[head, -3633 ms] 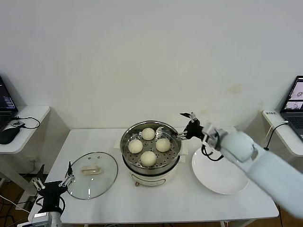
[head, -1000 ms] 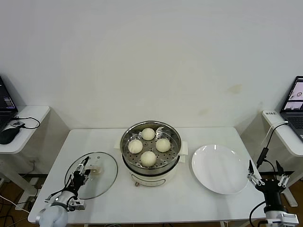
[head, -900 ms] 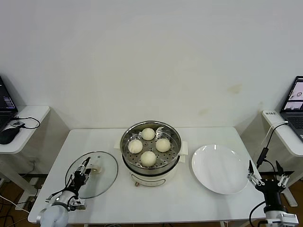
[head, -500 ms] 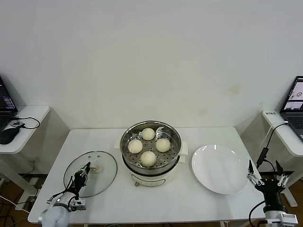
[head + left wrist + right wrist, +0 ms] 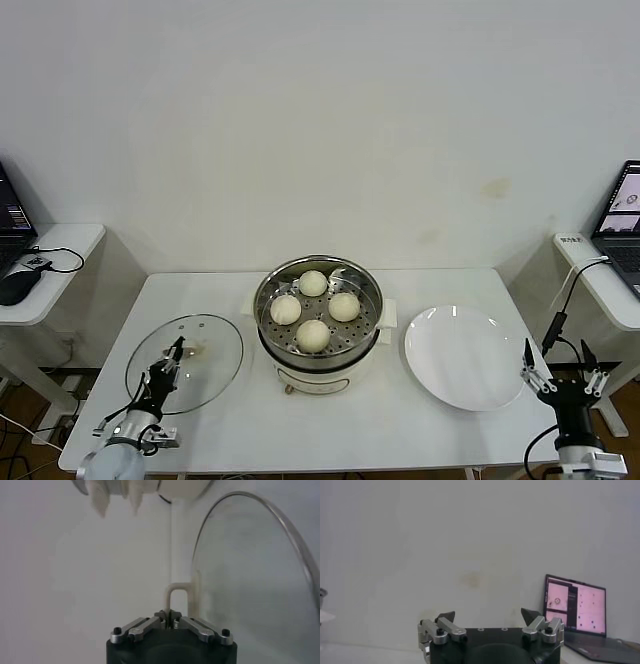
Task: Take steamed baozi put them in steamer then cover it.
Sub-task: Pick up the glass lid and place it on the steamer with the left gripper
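You can see the 4 steamed baozi [image 5: 314,310] already inside the steamer [image 5: 318,345] at the bench [image 5: 380,420] centre. Your left hand [image 5: 172,357] is clenched on the handle of the glass lid [image 5: 205,375], which is tilted at the near left. Your right hand [image 5: 560,369] waits released at the near right, beside the plate [image 5: 465,357].

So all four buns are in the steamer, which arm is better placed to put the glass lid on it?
Left. The left gripper is already shut on the glass lid's handle, beside the steamer. The right gripper is open, parked at the table's near right corner beside the plate.
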`<move>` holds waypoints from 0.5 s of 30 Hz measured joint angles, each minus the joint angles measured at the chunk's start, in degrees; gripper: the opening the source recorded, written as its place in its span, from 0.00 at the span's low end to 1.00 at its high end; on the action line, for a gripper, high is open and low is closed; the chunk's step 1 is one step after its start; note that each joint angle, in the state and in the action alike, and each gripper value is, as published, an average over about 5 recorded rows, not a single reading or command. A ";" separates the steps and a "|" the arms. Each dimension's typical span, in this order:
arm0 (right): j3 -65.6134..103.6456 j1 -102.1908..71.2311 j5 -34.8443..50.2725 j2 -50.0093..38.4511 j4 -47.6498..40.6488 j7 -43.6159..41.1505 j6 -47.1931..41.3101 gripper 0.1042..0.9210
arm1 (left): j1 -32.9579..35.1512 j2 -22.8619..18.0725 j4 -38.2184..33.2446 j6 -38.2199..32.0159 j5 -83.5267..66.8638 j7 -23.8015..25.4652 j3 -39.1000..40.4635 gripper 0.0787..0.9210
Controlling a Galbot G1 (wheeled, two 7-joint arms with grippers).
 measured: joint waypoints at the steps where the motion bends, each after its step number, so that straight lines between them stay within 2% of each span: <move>1: -0.06 -0.01 -0.01 0.00 -0.01 -0.01 0.01 0.88 | 0.43 -0.03 -0.72 0.19 0.01 -0.33 -0.40 0.05; 8: -0.49 -0.21 -0.14 -0.14 0.25 -0.10 0.02 0.88 | 4.29 0.67 -7.35 2.09 -0.93 -0.72 -3.46 0.05; 15: -1.38 -0.83 -0.75 -0.49 0.72 -0.15 0.21 0.88 | 8.97 2.81 -16.03 4.83 -3.66 2.63 -6.94 0.05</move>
